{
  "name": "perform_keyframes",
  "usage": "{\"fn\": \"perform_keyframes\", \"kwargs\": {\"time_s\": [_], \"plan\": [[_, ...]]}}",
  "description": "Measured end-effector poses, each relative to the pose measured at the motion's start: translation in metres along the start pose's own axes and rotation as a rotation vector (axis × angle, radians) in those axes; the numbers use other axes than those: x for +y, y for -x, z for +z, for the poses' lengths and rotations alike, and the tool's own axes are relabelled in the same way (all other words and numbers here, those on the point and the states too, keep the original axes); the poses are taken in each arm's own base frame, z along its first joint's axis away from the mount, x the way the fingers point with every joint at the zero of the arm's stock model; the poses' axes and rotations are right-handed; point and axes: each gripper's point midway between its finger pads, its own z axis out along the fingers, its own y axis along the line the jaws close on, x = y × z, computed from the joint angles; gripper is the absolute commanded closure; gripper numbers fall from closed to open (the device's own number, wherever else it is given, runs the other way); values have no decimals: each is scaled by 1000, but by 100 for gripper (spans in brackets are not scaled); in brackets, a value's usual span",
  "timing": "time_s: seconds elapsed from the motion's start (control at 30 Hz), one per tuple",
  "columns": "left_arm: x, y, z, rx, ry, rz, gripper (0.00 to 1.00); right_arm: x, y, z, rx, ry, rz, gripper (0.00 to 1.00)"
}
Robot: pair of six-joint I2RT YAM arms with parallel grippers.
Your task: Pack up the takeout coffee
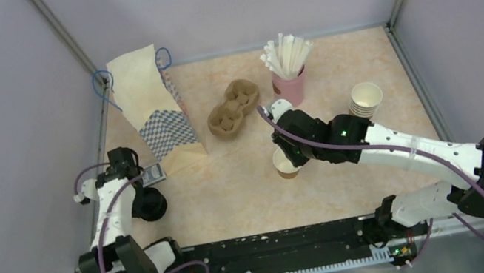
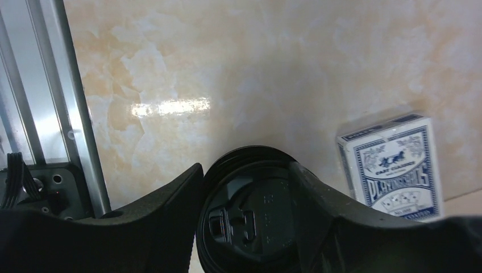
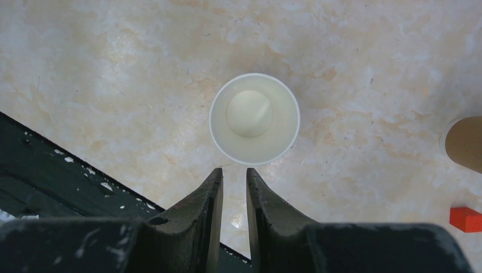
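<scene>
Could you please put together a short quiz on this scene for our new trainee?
1. True or false: the paper cup by the right gripper has its lid on.
2. What lies beside the black lid? A) a deck of playing cards B) a spoon C) a napkin
3. Which gripper's fingers flank the black lid?
Key: 1 false; 2 A; 3 the left gripper.
</scene>
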Motion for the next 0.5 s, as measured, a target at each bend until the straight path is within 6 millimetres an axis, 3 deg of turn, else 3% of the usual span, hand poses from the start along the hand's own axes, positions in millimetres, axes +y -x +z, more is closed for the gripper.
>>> {"fn": "perform_keyframes", "kwargs": {"time_s": [0.13,0.33,0.5], "plan": [[-1,-11,11,49,60,57,41,0,-1,0,3,-1,2,79],[-6,-13,10,74,54,67,42,0,-1,0,2,-2,3,79],[-9,-14,5,94,25,60,53,0,-1,0,3,-2,3,79]]}}
